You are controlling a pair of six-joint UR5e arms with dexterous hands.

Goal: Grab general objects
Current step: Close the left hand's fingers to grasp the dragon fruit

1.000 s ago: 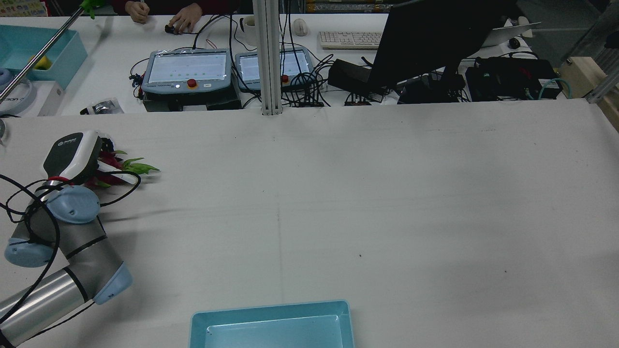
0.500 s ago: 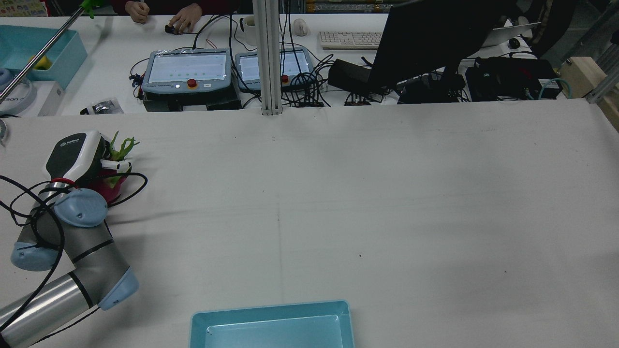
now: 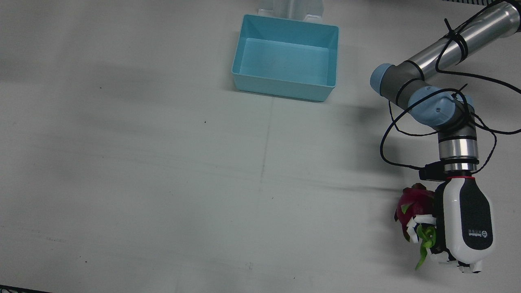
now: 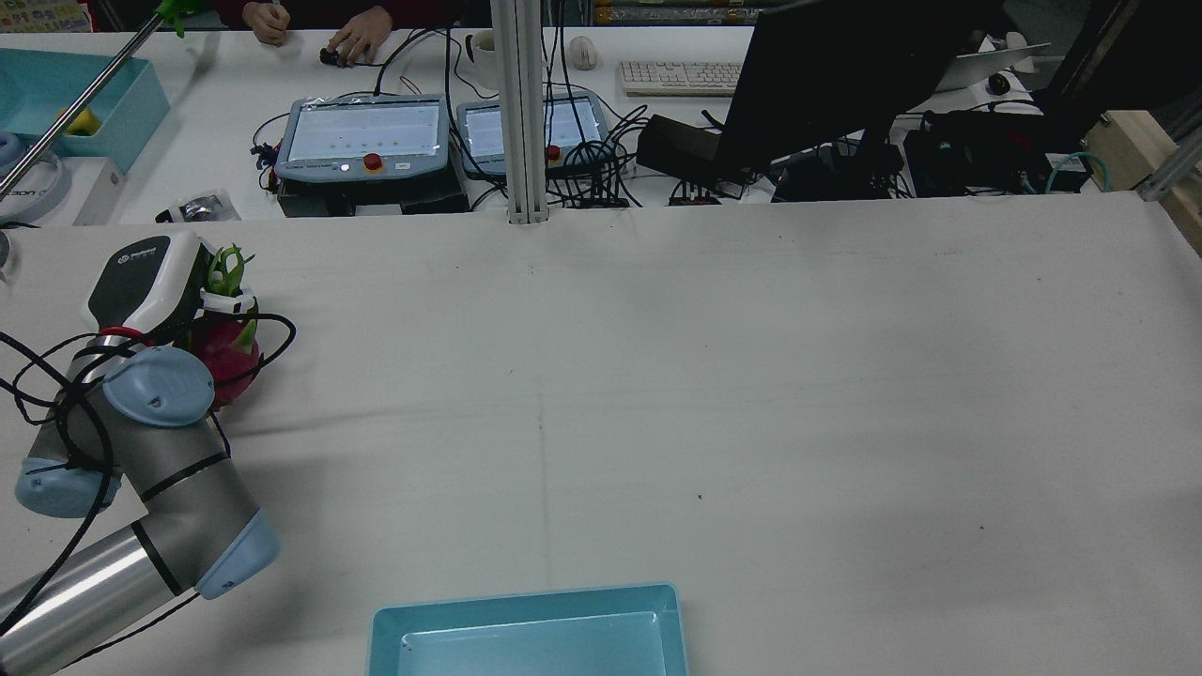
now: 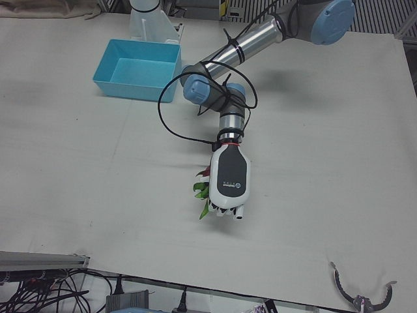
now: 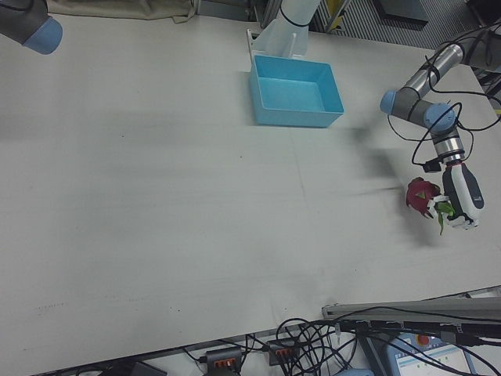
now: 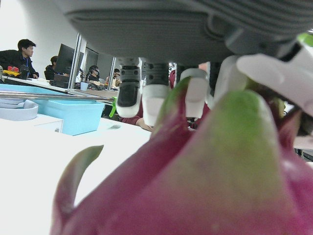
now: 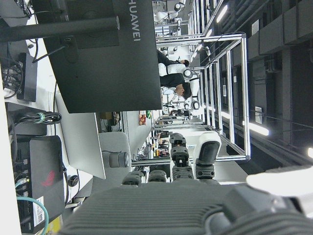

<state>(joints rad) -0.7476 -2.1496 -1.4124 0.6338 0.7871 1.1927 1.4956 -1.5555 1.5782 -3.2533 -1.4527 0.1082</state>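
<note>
A pale blue bin (image 3: 285, 61) stands open on the white table (image 3: 163, 183), near the edge where the arms are mounted. Beyond the far edge of the table, two tablet-like control panels (image 4: 363, 136) lie side by side on a desk amid tangled black cables (image 4: 592, 169), the right one behind an upright metal post (image 4: 519, 113), with a white keyboard (image 4: 681, 77) and a dark monitor (image 4: 845, 75) to their right. A person's hands (image 4: 362, 38) rest on the desk's far side, and another blue bin (image 4: 66, 99) sits at its left end.
</note>
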